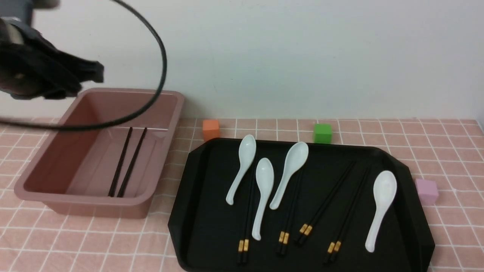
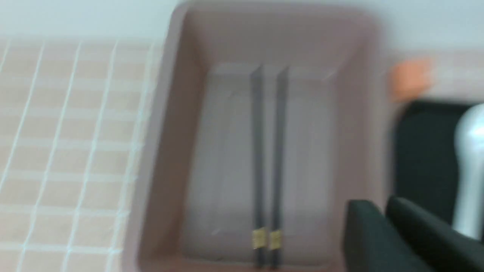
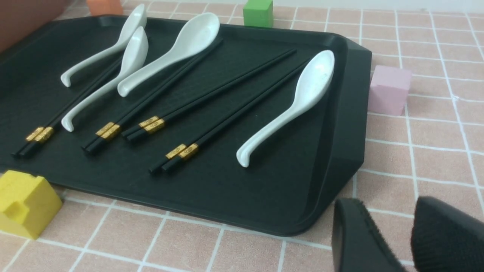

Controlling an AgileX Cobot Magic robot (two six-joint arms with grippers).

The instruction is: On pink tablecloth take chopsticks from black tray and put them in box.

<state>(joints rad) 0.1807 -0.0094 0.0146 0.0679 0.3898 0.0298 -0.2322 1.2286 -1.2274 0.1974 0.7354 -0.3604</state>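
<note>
On the pink tablecloth stands the dusty-pink box with one pair of black chopsticks lying on its floor, also in the blurred left wrist view. The black tray to its right holds several more pairs, among them one right of the middle and another beside the rightmost spoon. My left gripper hovers above the box's far left corner, its fingers together and empty. My right gripper is open and empty over the cloth by the tray's near right corner.
Several white spoons lie among the chopsticks on the tray. An orange cube and a green cube sit behind the tray, a pink cube to its right, a yellow block at its near edge. A black cable loops over the box.
</note>
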